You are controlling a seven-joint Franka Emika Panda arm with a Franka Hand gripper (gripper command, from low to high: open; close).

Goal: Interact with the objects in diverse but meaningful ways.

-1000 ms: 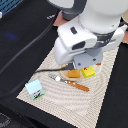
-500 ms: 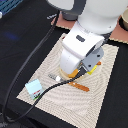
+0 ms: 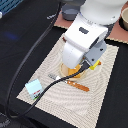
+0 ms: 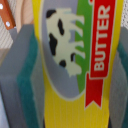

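Arm rising higher over mat centre than half second ago, now only partly covering yellow items. Gripper point(image 4: 70, 65) sitting astride butter box point(image 4: 75, 60), grey-green pads point(image 4: 22, 85) flanking both sides; box held between them. Carton point(image 3: 34, 88) lying lower left on mat point(image 3: 107, 100). Knife point(image 3: 78, 85) just below arm. Grasp already made.

yellow butter box point(image 4: 75, 65) filling view, cow picture, red banner

Even, bright light; exterior view soft, wrist view heavily blurred close-up.
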